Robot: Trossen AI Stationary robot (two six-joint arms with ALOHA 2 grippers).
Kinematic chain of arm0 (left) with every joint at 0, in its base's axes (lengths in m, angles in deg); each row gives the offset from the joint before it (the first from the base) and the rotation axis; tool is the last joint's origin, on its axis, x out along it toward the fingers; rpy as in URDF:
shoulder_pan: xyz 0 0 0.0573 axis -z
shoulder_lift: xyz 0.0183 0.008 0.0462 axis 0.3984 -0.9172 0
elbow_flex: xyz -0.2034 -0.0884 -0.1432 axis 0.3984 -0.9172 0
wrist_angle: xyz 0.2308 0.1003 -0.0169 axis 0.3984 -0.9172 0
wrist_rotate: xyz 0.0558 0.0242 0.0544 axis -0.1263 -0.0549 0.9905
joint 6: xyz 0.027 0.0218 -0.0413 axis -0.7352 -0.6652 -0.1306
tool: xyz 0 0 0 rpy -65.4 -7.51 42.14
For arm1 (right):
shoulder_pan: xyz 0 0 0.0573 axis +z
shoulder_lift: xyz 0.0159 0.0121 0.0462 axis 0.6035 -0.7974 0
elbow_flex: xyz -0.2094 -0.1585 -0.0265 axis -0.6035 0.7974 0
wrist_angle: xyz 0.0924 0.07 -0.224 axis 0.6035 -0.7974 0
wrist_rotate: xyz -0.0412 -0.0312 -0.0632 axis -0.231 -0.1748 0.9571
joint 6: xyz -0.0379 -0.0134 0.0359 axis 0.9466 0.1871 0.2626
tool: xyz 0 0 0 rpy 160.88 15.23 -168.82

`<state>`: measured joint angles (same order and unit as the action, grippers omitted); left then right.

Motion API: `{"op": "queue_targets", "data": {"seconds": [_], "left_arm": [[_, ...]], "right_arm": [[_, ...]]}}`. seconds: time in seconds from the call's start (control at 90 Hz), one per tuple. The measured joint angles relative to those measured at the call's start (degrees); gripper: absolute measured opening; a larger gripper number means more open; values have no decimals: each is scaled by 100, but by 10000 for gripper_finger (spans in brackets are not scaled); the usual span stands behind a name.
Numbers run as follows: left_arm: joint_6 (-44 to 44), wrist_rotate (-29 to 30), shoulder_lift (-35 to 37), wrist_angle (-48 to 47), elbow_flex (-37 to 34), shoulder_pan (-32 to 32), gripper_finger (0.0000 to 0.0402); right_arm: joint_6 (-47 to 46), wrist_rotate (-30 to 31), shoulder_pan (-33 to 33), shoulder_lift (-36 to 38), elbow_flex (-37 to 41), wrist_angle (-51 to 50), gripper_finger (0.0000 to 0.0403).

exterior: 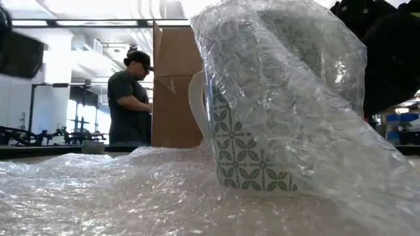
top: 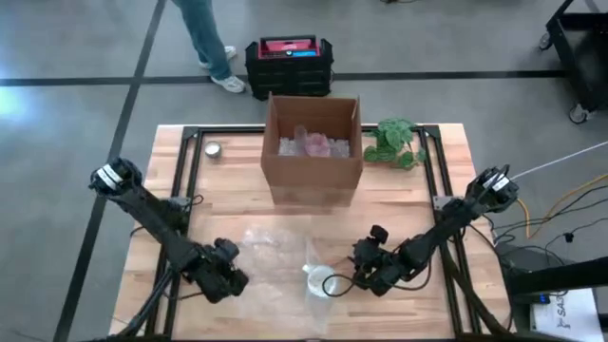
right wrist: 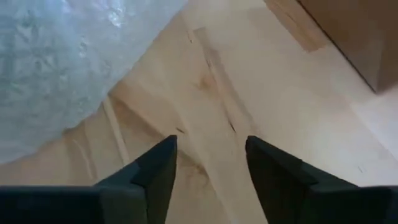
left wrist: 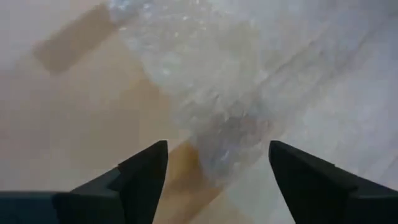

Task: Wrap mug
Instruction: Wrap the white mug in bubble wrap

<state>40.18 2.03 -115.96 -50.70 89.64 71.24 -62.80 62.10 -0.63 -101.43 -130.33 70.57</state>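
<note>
A white mug [exterior: 252, 154] with a green leaf pattern stands upright on a clear bubble wrap sheet [top: 280, 249] near the table's front edge. Its handle [exterior: 197, 98] is bare. A flap of the wrap [exterior: 295, 78] is draped over the mug's top and one side. From above, the mug [top: 330, 282] lies between the two grippers. My left gripper [top: 236, 278] is open at the sheet's left edge [left wrist: 211, 118], low over the table. My right gripper [top: 361, 271] is open just right of the mug, over bare wood [right wrist: 211, 112], with nothing between its fingers.
An open cardboard box [top: 313, 147] with padding inside stands at the table's far middle. A green plant [top: 394, 142] is to its right and a small round tin [top: 213, 149] to its left. A person [exterior: 130, 98] stands beyond the table.
</note>
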Motion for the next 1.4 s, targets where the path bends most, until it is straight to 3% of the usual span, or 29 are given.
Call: {"op": "queue_targets", "data": {"seconds": [0.1,0.233,0.4,0.522,0.633,0.789,0.911,1.1,1.4], "left_arm": [[121,179,-23,915,-445,-7,244],[347,94,-114,1161,-688,-17,223],[186,-67,69,1115,-640,-26,194],[-235,-633,406,1018,-379,-26,176],[-381,-766,630,179,-152,-41,161],[-327,-246,617,-387,8,-36,147],[-341,-356,214,-316,-111,-41,146],[-390,-235,-410,557,-261,-29,141],[-721,871,-626,1881,-228,-57,106]], "right_arm": [[171,-63,0,-15,-2,152,180],[257,-113,0,-15,-7,193,174],[257,-112,0,-15,-7,206,165],[288,-108,-9,-15,-7,284,159],[476,-104,-13,-15,-7,520,154],[645,-105,-13,-15,-7,730,149],[664,-106,-13,-15,-7,742,144],[706,-109,-13,-15,-7,771,136],[751,-108,-13,-15,-7,802,122]]}}
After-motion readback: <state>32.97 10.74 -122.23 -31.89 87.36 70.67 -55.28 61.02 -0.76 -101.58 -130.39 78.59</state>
